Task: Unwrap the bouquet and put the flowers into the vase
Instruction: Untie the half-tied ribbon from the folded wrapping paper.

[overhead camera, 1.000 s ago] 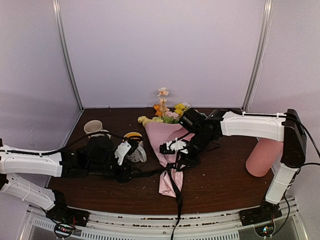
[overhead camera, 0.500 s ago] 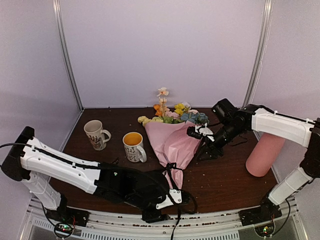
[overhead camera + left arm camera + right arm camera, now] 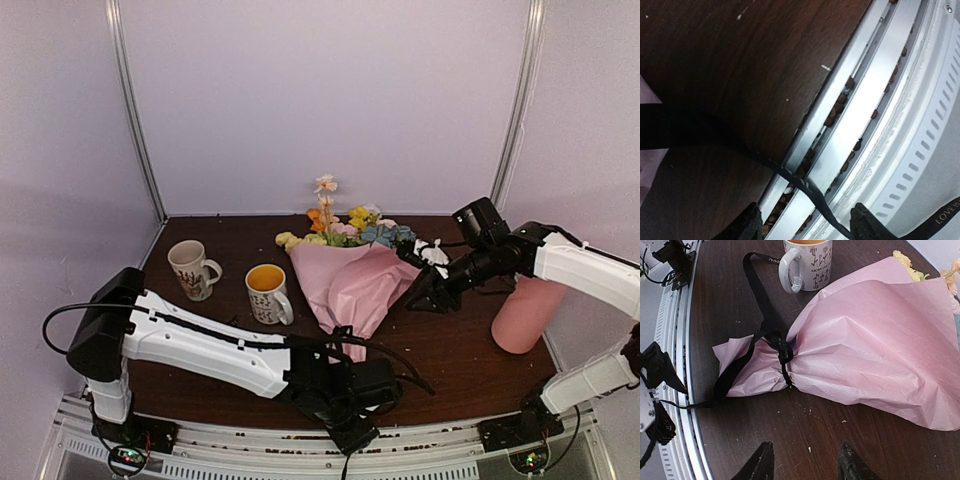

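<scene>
Fingers (image 3: 751, 222) on the left gripper (image 3: 807, 221) are spread. The ribbon (image 3: 790, 175) runs thru the gap but isn't pinched, afaict. Right gripper (image 3: 807, 462) is also spread w/ nothing between, hanging over bare table (image 3: 875, 440) just beside the bouquet (image 3: 880, 335).

Bouquet lies flat mid-table, flowers (image 3: 345, 222) toward the back wall, paper cone closed. Vase (image 3: 525, 310) stands far right, well apart from it (can't see inside from here).

Step imo is untying. Knot (image 3: 785, 352) isn't undone, so the unwrap has barely begun and no stems are out. Next move calls for the left to close on the ribbon tail and pull straight away from the knot. I'd have the right pin the paper near the knot, else the whole bundle prob slides toward the edge.

Views:
- Left wrist shows only the table edge, the rail (image 3: 875, 115) and the ribbon draped over it, plus a sliver of pink paper. So I know the tail hangs off the near side.
- Right wrist gives the knot detail and a mug (image 3: 807, 262) behind it.
- Top view hides the left fingertips under the wrist, but it's the only look at the vase.
</scene>
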Action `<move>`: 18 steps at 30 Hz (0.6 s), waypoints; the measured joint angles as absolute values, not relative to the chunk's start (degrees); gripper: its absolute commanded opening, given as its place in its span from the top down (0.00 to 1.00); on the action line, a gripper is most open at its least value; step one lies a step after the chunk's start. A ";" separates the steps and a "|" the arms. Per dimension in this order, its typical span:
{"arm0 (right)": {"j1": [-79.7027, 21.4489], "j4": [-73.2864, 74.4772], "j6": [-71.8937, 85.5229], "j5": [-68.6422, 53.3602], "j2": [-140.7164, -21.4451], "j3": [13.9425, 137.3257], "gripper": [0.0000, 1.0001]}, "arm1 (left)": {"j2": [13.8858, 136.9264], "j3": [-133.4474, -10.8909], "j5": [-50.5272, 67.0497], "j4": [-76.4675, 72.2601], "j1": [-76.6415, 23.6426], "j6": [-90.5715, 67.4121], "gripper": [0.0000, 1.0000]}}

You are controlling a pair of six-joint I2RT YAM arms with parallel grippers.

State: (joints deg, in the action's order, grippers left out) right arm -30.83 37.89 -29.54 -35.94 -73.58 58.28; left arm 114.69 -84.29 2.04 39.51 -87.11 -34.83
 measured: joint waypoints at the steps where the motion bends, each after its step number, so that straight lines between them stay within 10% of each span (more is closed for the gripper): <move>1: -30.81 37.52 -29.43 -35.92 -73.19 58.06 0.55 | 115.44 -84.66 2.42 39.99 -87.11 -35.73 0.39; 4: -30.76 36.84 -29.15 -35.92 -72.16 57.47 0.55 | 117.56 -85.93 3.40 41.91 -87.11 -37.67 0.51; 9: -30.41 36.01 -28.99 -35.88 -71.00 56.90 0.56 | 120.66 -89.54 3.90 44.75 -87.11 -39.40 1.00; 18: -29.43 35.97 -29.89 -35.90 -69.80 56.62 0.60 | 111.48 -91.24 -6.90 55.96 -84.58 -33.74 1.00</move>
State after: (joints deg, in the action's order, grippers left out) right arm -29.43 35.97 -29.89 -35.90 -69.80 56.62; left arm 111.48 -91.24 -6.90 55.96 -84.58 -33.74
